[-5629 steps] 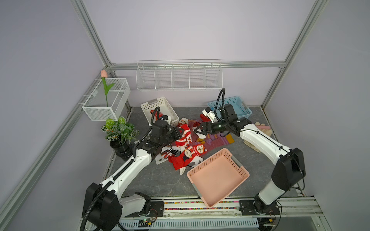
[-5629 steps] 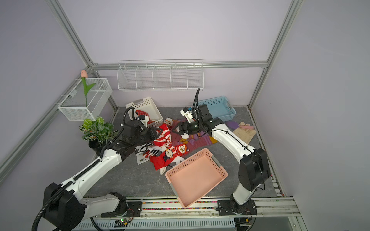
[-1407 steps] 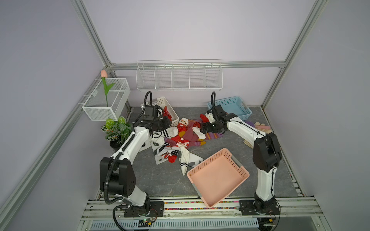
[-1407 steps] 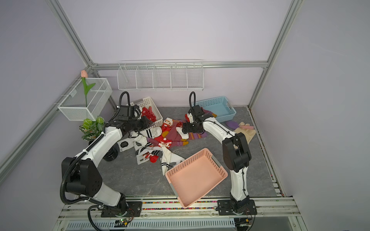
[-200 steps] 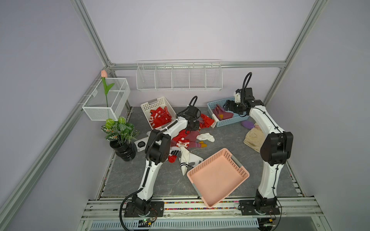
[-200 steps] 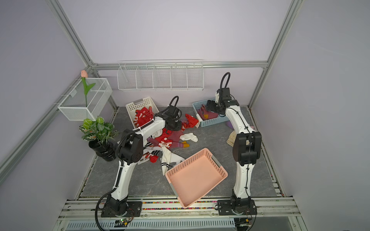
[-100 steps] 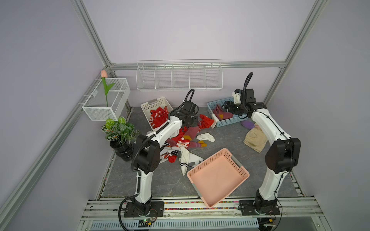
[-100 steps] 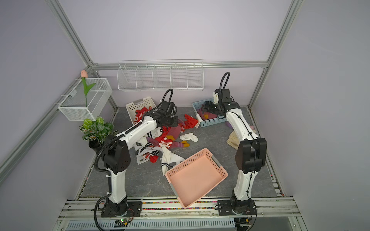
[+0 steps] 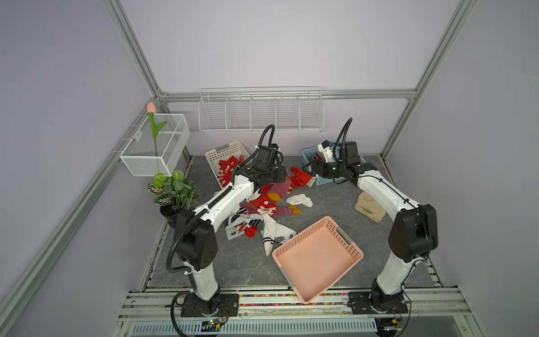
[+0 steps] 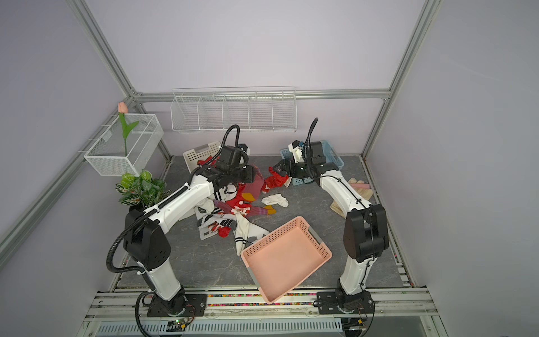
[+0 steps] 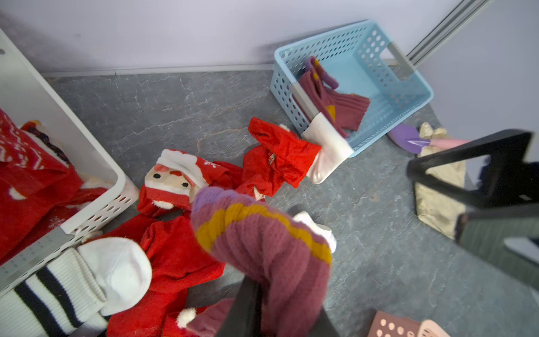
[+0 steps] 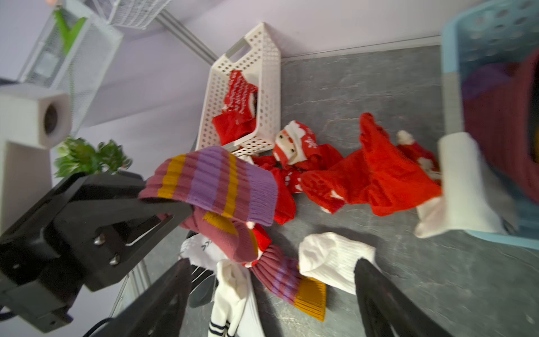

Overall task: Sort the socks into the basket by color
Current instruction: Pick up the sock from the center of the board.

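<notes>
On grey stone-look tabletop (image 9: 239, 262), scattered socks (image 9: 262, 207), lilac walls (image 9: 262, 43), aluminium frame (image 9: 364, 94)

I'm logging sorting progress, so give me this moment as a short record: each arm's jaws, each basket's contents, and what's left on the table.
left gripper: jaws shut on striped maroon sock, held above the pile
right gripper: jaws open, holding nothing, near blue basket
white basket: red socks
blue basket: maroon socks
pink basket: no socks visible
table: mixed socks unsorted
</notes>
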Tool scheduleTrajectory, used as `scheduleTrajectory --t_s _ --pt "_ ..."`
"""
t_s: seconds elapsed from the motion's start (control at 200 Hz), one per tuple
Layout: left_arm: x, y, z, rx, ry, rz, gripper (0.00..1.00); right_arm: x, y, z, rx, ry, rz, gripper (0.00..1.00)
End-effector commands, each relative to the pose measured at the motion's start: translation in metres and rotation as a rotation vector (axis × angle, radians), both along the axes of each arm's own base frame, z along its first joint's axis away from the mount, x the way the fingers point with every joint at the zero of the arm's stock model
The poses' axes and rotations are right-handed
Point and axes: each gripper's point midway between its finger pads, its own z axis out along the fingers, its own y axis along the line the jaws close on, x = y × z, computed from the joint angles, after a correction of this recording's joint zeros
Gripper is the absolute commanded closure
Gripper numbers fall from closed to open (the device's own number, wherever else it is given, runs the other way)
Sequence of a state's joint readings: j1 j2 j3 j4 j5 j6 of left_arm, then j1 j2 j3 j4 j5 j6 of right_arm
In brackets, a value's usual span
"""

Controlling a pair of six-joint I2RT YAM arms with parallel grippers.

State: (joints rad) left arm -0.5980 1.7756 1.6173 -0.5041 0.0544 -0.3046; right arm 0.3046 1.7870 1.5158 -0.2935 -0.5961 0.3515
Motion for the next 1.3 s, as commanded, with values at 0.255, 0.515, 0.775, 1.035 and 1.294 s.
scheduleTrajectory --t_s 0.255,0.515,0.775,1.035,1.294 --pt "-0.042 -0.018 0.083 -0.178 -0.092 -0.214 1.00 -0.061 0.052 0.051 -0.003 -0.337 0.236 0.12" --pt "-0.066 -0.017 0.113 -0.269 -0.101 -0.293 1.00 -0.073 0.076 0.052 -0.115 -0.440 0.261 0.10" --pt "-0.075 -0.005 0.121 -0.363 -0.080 -0.311 1.00 -0.078 0.077 0.061 -0.086 -0.441 0.247 0.64" --pt "-0.078 0.001 0.116 -0.381 -0.056 -0.329 1.00 -0.083 0.072 0.080 -0.057 -0.460 0.215 0.93" --pt "-0.076 0.011 0.115 -0.380 -0.066 -0.311 0.38 -0.067 0.056 0.072 -0.060 -0.381 0.140 0.93"
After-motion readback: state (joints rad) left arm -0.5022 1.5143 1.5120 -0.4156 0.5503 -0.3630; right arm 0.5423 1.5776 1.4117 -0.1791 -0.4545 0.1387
